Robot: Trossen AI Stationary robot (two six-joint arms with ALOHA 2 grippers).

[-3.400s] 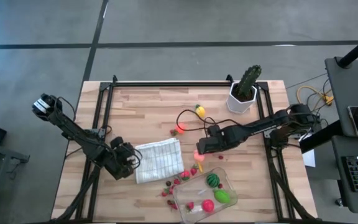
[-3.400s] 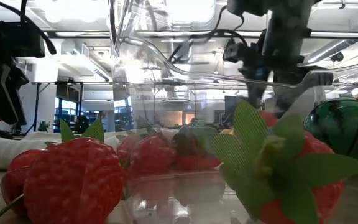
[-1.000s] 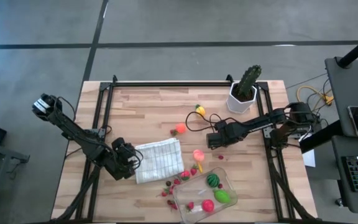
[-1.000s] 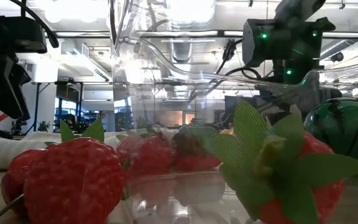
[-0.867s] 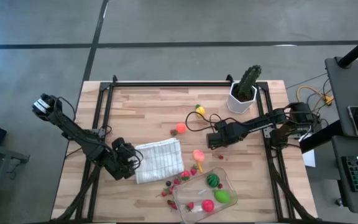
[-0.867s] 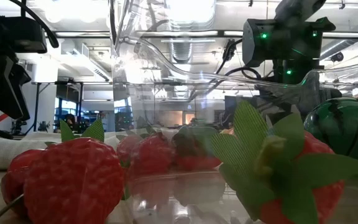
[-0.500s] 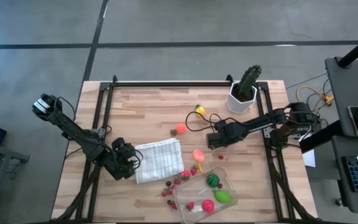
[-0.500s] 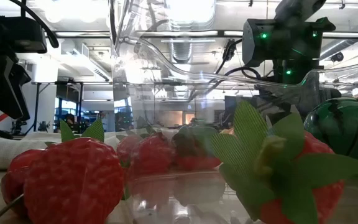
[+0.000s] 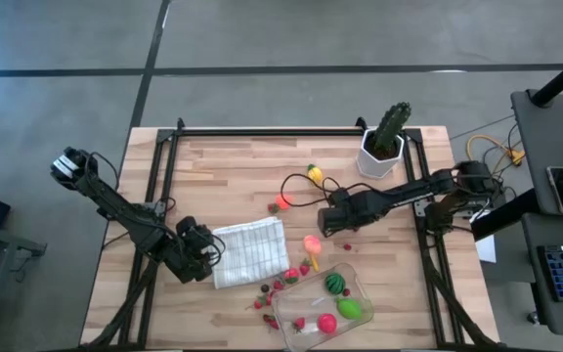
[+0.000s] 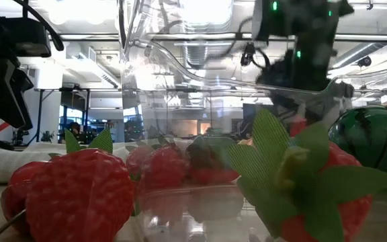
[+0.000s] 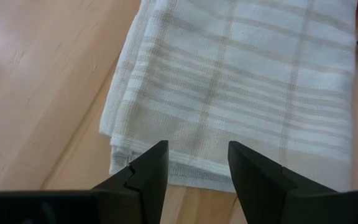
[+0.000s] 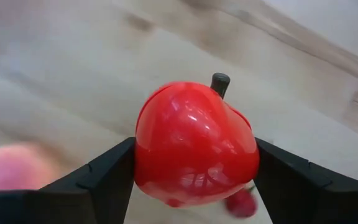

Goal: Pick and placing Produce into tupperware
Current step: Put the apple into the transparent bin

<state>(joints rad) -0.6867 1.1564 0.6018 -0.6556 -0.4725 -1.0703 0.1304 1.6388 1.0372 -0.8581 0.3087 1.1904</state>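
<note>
Right gripper (image 12: 194, 163) pinches a glossy red apple (image 12: 194, 144) w/ a short dark stem, one dark finger pressed on each side; it fills most of the wrist view. From above, that gripper (image 9: 326, 221) sits over bare wood, just up-table of the tupperware (image 9: 323, 303) and near the cactus (image 9: 387, 129) in its white pot. A pink fruit (image 9: 312, 243) lies between the gripper and the tupperware, apart from both.

Tupperware: clear, shallow, rounded corners, angled near the front edge of the wooden table (image 9: 223, 171). Inside it: a dark green striped melon (image 9: 334, 284), a lime-green piece (image 9: 349, 309) and a red-pink piece (image 9: 326, 323). Small red berries (image 9: 268, 289) are scattered just outside its left wall, btwn it and the folded cloth (image 9: 250, 251). An orange-red fruit (image 9: 282, 202) and a yellow piece (image 9: 314, 174) lie further up-table, well apart from the tupperware.

Open room: broad bare planks up-table and left of the tupperware; black frame rails run along both table sides. Low view is crowded, w/ bumpy strawberries (image 10: 79, 195) and cloth-like green leaves pressed close to the clear wall.

Left gripper (image 11: 194, 165) waits at the cloth's left edge, fingers a little apart, holding nothing; the cloth (image 11: 241, 87) is soft woven white w/ a faint beige check.
</note>
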